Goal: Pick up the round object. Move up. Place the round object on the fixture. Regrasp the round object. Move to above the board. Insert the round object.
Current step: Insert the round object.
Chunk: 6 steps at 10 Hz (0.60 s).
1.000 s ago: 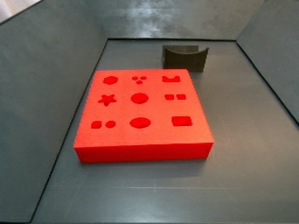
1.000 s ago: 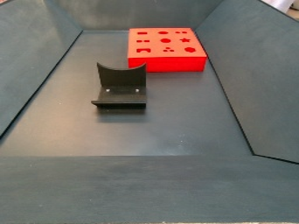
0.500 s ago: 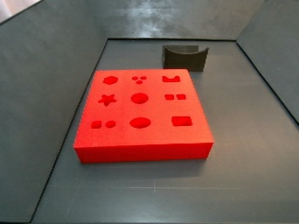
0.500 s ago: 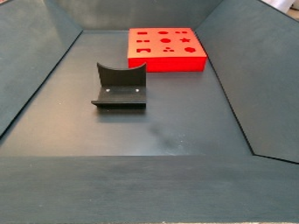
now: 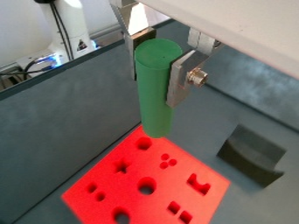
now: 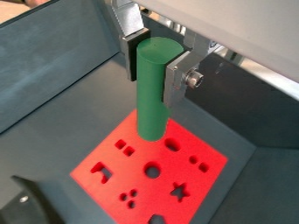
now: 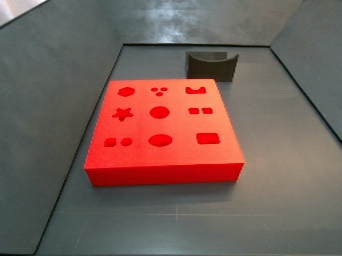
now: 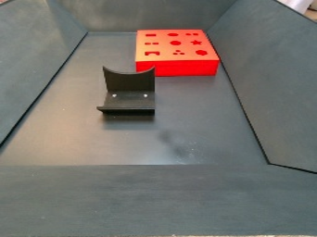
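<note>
Above the board [image 5: 146, 184], gripper [image 5: 156, 59] fingers [image 5: 179, 77] pinching the upright round object [image 5: 156, 87], fixture [image 5: 250, 154] nearby

I see my parallel-jaw gripper [image 5: 158, 59] only in both wrist views; it points straight down, high above the floor. Its flat silver finger plates [image 6: 180, 73] are closed on the smooth green cylindrical peg [image 6: 155, 87], which hangs upright between them. Neither side view shows my arm.
</note>
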Motion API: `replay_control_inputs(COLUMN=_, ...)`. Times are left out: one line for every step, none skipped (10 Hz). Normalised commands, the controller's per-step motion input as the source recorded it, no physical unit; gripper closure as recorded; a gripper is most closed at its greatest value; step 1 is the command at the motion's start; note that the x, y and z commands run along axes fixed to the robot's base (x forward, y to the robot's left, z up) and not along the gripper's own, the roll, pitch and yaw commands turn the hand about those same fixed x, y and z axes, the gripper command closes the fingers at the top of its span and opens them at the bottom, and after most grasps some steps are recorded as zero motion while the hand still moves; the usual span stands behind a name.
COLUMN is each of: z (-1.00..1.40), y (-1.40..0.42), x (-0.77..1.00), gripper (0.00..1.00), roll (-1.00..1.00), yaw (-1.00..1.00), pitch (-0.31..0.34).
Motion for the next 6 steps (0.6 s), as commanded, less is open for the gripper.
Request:
replay_control_inputs(z=0.0, y=0.0, x=0.0, gripper=1.0, roll=0.01, yaw=0.0, pitch=0.0)
replay_control_inputs(z=-0.16, y=0.0, x=-0.09, gripper=1.0, roll=0.05, yaw=-0.01, pitch=-0.066)
replay_control_inputs(z=0.0, y=0.0, x=0.0, gripper=1.0, roll=0.0, yaw=0.0, pitch=-0.007)
replay_control_inputs(z=0.0, y=0.0, x=0.0, gripper=1.0, roll=0.0, yaw=0.0, pitch=-0.016)
replay_control_inputs(z=0.0, y=0.0, x=-0.03, gripper=1.0, roll=0.0, yaw=0.0, pitch=0.0)
replay_control_inputs(z=0.0, y=0.0, x=-0.06, gripper=1.0, roll=0.0, yaw=-0.04, pitch=0.0)
